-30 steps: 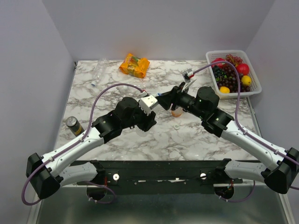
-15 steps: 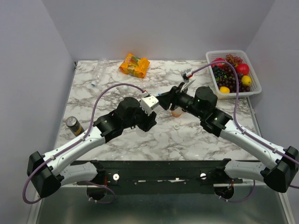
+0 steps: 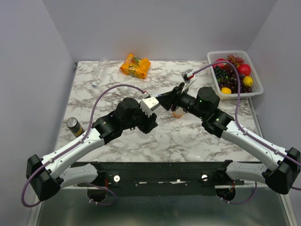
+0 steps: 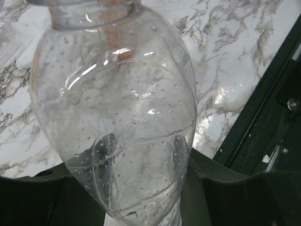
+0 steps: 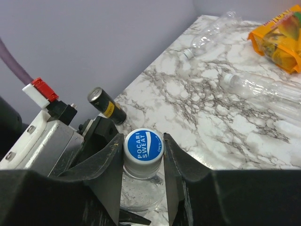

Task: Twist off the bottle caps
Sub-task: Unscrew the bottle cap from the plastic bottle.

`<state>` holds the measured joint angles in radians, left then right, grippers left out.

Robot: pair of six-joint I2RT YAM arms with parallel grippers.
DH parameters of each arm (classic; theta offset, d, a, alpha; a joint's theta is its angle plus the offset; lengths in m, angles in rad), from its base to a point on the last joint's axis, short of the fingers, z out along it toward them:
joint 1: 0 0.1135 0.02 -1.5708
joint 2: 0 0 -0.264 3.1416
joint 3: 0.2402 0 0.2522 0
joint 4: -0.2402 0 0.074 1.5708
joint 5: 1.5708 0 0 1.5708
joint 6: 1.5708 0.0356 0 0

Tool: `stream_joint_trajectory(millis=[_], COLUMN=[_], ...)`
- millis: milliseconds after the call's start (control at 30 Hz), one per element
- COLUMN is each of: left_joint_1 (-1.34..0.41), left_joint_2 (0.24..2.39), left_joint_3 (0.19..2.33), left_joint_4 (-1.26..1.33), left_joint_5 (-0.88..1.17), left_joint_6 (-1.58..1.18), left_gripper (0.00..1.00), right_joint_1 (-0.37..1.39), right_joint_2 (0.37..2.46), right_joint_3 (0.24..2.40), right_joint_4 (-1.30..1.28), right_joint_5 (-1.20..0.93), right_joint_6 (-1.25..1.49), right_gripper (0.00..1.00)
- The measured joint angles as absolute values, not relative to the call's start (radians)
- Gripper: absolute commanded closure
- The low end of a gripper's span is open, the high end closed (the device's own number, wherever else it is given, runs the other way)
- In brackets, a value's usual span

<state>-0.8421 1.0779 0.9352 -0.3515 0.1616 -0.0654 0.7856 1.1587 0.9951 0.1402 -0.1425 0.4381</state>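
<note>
One blue cap [image 5: 143, 145], white lettering, clear bottle [image 4: 117, 122].

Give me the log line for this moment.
left gripper: shut on bottle | right gripper: shut on blue cap | status: cap on bottle, not off yet

The fingers [image 5: 110, 165] of the right gripper [image 5: 143, 141] have closed in onto both sides of the blue cap [image 5: 143, 146] on the clear bottle [image 5: 141, 192].
</note>
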Motion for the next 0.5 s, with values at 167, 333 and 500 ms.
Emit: stream_joint_trajectory(millis=[167, 333, 500], left_joint_1=[-0.822, -0.806, -0.790], left_joint_2=[1.019, 0.972, 0.966], left_joint_3=[0.933, 0.926, 0.917], left_joint_4=[-0.368, -0.355, -0.326], left_joint_5=[0.289, 0.477, 0.680], left_joint_6=[-0.067, -0.064, -0.055], left_gripper=[0.60, 0.60, 0.60], right_joint_1=[0.759, 0.732, 0.675], right_joint_2=[1.152, 1.124, 1.094], right_joint_3=[0.995, 0.991, 0.939], right_joint_4=[0.208, 0.275, 0.406], right_joint_5=[-0.329, -0.553, -0.785], right_joint_6=[0.393, 0.364, 0.393], right_gripper=[0.84, 0.84, 0.84])
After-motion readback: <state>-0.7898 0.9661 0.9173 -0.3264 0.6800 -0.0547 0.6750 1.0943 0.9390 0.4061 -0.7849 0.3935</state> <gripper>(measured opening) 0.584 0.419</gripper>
